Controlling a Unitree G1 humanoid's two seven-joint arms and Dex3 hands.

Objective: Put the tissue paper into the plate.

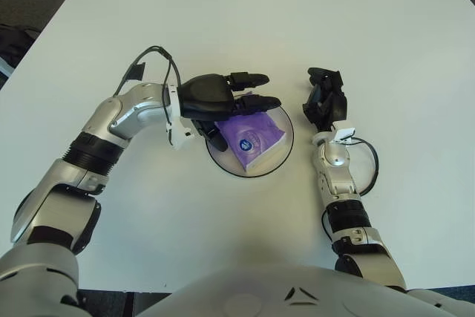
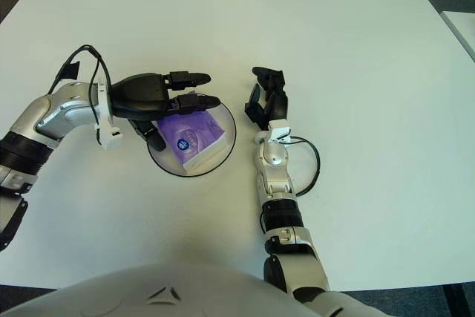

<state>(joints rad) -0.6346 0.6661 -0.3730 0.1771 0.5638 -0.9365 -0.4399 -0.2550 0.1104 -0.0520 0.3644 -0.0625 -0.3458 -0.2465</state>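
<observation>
I see the purple tissue paper pack (image 1: 257, 137) lying inside the plate (image 1: 284, 155) on the white table (image 1: 237, 35). My left hand (image 1: 223, 98) hovers over the plate's left rim, fingers extended above the pack's upper edge; I cannot tell if they touch it. My right hand (image 1: 325, 100) shows just right of the plate, fingers loosely curled, holding nothing.

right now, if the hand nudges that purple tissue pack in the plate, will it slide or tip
The tissue pack looks flat and soft, so it probably won't tip or roll. It likely weighs little and may slide on the smooth plate. The left hand, above it, could dent it.
</observation>
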